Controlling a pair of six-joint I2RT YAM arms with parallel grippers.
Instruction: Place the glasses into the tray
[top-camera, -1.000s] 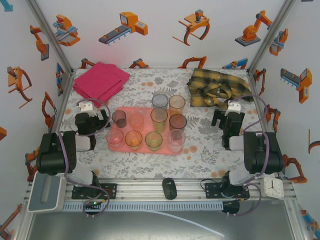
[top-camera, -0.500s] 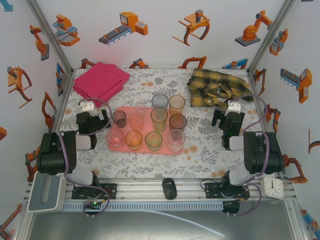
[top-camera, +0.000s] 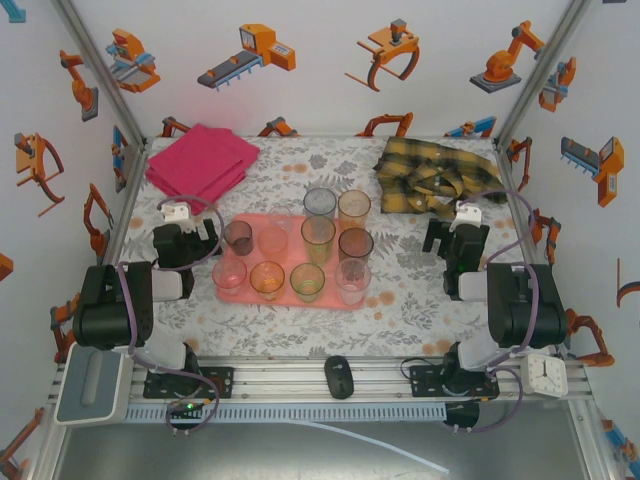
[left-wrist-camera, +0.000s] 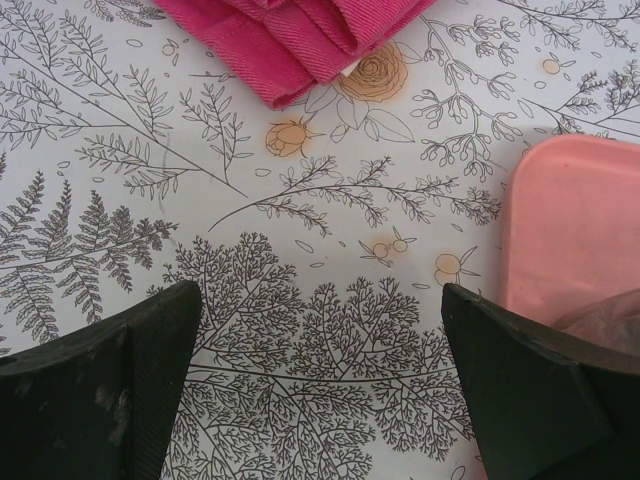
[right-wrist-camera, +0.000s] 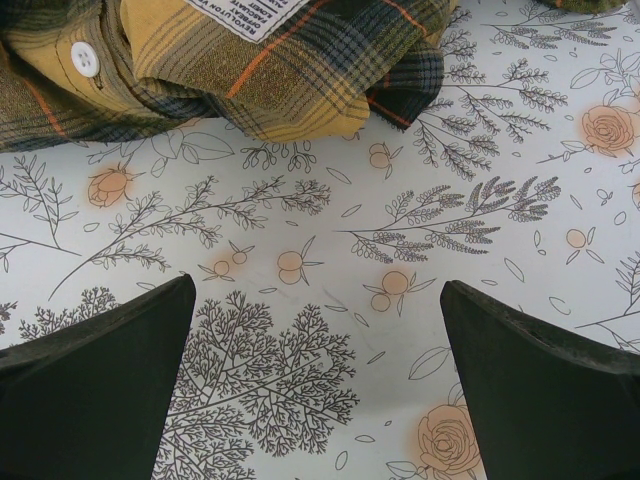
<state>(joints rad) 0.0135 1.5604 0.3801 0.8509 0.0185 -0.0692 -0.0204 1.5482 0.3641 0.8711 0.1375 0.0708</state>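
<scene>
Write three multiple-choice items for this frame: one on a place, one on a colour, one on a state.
1. Where on the floral-patterned table does the folded magenta cloth lie?
A. far-left corner
B. near-right corner
C. centre

2. What colour is the flat rectangular plastic tray?
A. blue
B. salmon-pink
C. white

3. What state is the left gripper in?
A. shut on a glass
B. open, empty
C. shut, empty

Key:
1 A: the top view shows the cloth in the far-left corner.
2 B: the tray's bare surface is pink in the top and left wrist views.
3 B: the left wrist view shows the fingers wide apart, with nothing between them but the table.
</scene>
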